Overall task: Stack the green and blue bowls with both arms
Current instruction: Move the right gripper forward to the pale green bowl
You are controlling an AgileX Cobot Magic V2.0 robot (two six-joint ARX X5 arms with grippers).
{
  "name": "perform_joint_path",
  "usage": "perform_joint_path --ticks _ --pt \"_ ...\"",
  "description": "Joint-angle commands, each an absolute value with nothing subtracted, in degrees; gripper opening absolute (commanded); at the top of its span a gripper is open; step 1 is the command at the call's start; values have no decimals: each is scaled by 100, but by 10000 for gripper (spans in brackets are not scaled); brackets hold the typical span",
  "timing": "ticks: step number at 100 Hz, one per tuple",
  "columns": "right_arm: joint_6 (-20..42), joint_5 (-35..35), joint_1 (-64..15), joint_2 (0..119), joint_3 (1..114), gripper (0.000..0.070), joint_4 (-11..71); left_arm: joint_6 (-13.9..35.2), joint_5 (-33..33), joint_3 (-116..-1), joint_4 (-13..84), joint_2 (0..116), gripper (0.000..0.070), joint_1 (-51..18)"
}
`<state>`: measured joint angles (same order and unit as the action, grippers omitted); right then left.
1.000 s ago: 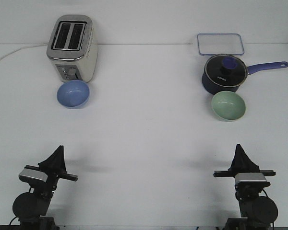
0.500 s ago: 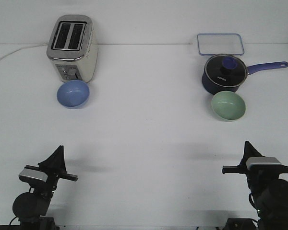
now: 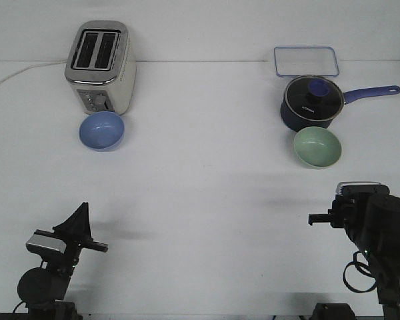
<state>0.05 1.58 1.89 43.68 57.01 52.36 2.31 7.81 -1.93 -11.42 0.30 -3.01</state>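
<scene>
Front view: blue bowl (image 3: 101,131) just before toaster (image 3: 100,67), well beyond left gripper (image 3: 79,217), green bowl (image 3: 317,147) touching saucepan (image 3: 310,102), near and ahead of right gripper (image 3: 339,203), left gripper closed and empty, right jaw state unreadable.

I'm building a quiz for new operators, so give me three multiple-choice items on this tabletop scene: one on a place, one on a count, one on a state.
1. Where is the blue bowl?
A. just in front of the toaster
B. inside the saucepan
C. beside the clear container

2. How many bowls are on the table?
A. one
B. two
C. four

3. What state are the bowls in?
A. stacked
B. apart and unheld
C. one gripped by an arm

Answers:
1 A, it sits at the toaster's near side.
2 B, only the blue bowl and the green bowl show.
3 B, they lie at opposite sides of the table, and both the left gripper and the right gripper are near the front edge, away from them.
</scene>
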Motion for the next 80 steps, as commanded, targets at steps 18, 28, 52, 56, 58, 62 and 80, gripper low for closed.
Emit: perform_joint_path --ticks 18,28,52,56,58,62,80 --pt "62 148 189 4757 5811 0 5360 217 792 -80 -1205 19 10 -296" --pt "62 148 189 4766 5811 0 5317 217 792 -80 -1205 19 10 -296" --pt "62 145 189 4766 5811 32 5430 220 792 -80 -1205 19 10 -296" --pt "62 145 189 4766 5811 93 5452 220 792 -80 -1205 19 11 -296" --pt "62 145 189 4766 5811 132 5459 220 792 -80 -1205 19 10 -296" --pt "62 143 189 4766 5811 221 5483 220 792 -80 -1205 19 10 -296" --pt "60 145 189 4766 5811 497 5518 217 792 -80 -1205 19 10 -296"
